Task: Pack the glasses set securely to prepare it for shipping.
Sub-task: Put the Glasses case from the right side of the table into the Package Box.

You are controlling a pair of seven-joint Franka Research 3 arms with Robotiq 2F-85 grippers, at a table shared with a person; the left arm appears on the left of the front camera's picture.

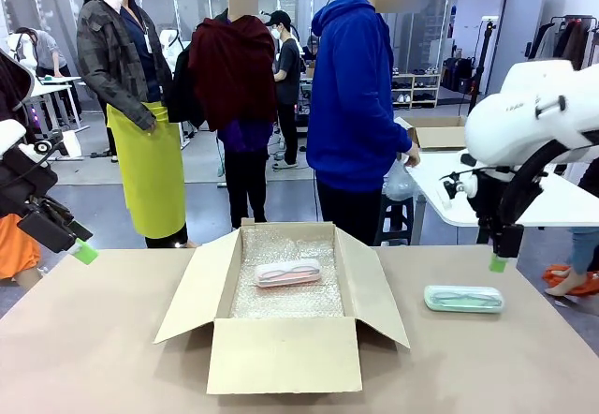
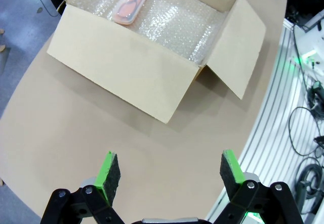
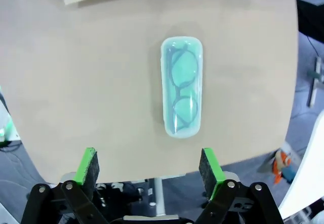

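Observation:
A pale pink glasses case (image 1: 288, 273) lies on bubble wrap inside the open cardboard box (image 1: 281, 353); the left wrist view shows the pink case (image 2: 132, 3) at the box's far end. A mint green case (image 1: 463, 299) rests flat on the table right of the box, with glasses visible through the green case's (image 3: 181, 87) translucent lid. My right gripper (image 3: 149, 165) hangs open above the table's right edge, to the right of the green case and touching nothing. My left gripper (image 2: 169, 172) is open and empty, raised over the table's left side.
The box's flaps (image 1: 198, 288) spread outward left, right and front. A person in a blue hoodie (image 1: 354, 96) stands behind the table at the far side. A white table with a small carton (image 1: 440, 133) stands at back right.

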